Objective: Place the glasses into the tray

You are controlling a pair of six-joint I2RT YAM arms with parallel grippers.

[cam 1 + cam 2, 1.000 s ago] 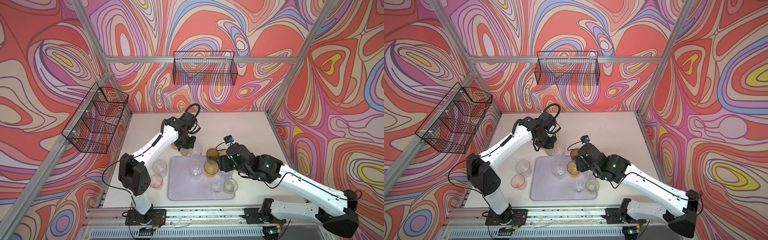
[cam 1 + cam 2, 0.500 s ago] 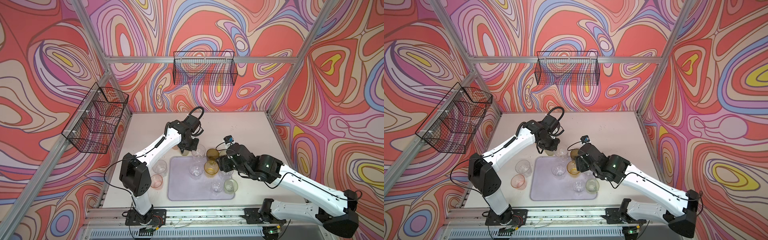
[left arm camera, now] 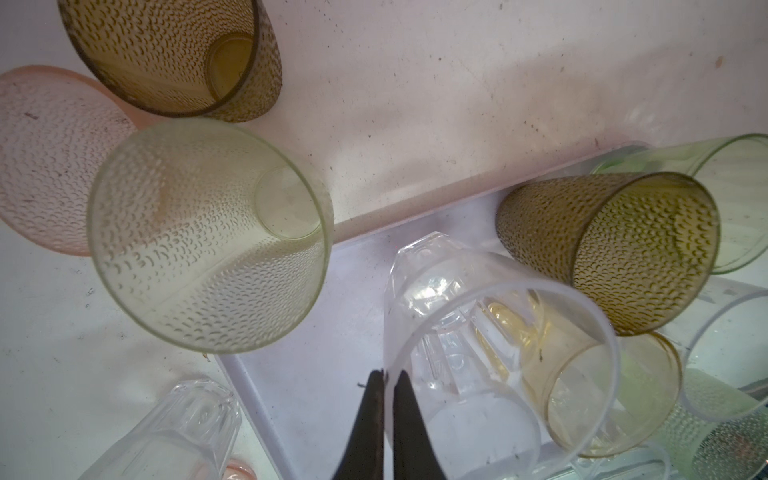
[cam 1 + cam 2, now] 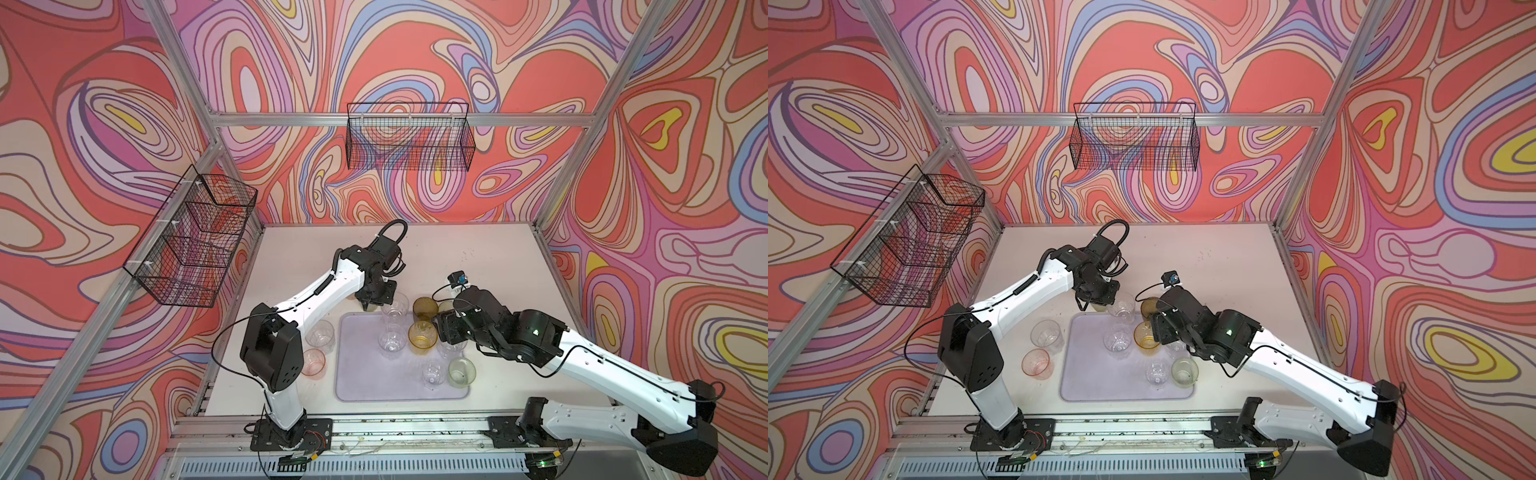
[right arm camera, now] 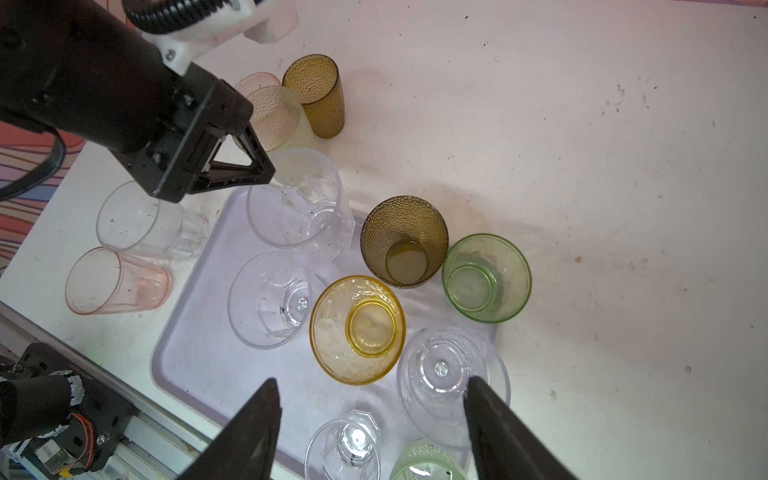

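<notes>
1. The left arm [image 4: 320, 291] has swung slightly toward the tray [image 4: 361, 374] since a second ago. The right arm [image 4: 602, 368] has stayed put.
2. The tray is pale lilac, flat and low-rimmed with rounded corners. It lies on the table [image 4: 478, 257] near the front edge, between the arm bases.
3. The left gripper [image 3: 386, 376] is clenched on the rim wall of a tall clear tumbler [image 3: 478, 332]. The tumbler has crept along with it and is now at the tray's far edge, left of its middle (whether its base rests there, I cannot tell).
4. The right gripper [image 5: 372, 379] hangs spread wide over the tray, grasping nothing.
5. Inside the tray stand a faceted glass [image 5: 270, 299], an amber glass [image 5: 357, 328], a plain clear glass [image 5: 436, 365], a small glass [image 4: 432, 374] and a pale green glass [image 4: 461, 372].
6. On the table left of the tray stand a clear glass [image 4: 320, 332] and a pink glass [image 4: 312, 362]. An olive glass [image 5: 403, 241] and a lime glass [image 5: 486, 278] stand just beside each other at the tray's far edge.
</notes>
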